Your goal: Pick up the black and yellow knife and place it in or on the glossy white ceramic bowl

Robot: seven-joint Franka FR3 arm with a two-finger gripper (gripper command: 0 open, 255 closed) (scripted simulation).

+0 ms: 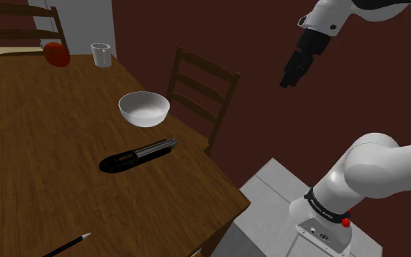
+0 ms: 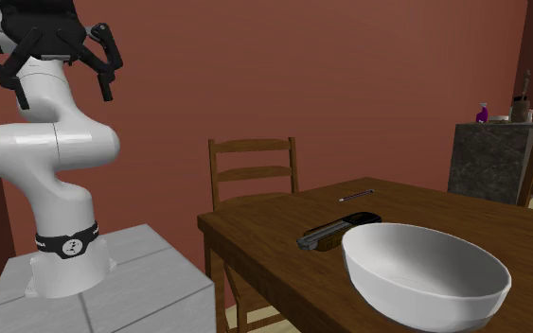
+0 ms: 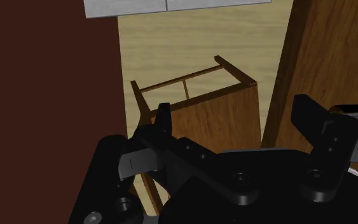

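Observation:
The knife [image 1: 138, 155] is black with a grey stretch along its far half. It lies flat on the brown wooden table [image 1: 36, 160], a short way in front of the white bowl [image 1: 144, 108]. From the second exterior view, the knife [image 2: 335, 230] lies just behind the bowl [image 2: 425, 274]. My gripper [image 1: 290, 77] hangs high in the air, off the table's edge and above the chair, far from the knife. Its fingers stand apart with nothing between them, as the gripper [image 2: 61, 85] and the gripper [image 3: 234, 118] show.
A wooden chair [image 1: 200, 87] stands at the table's edge under the gripper, its seat [image 3: 203, 111] in the wrist view. A red apple [image 1: 58, 53] and a white cup [image 1: 101, 55] stand at the far end. A pencil [image 1: 68, 244] lies near the front edge. The grey stand [image 1: 269, 197] is beside the table.

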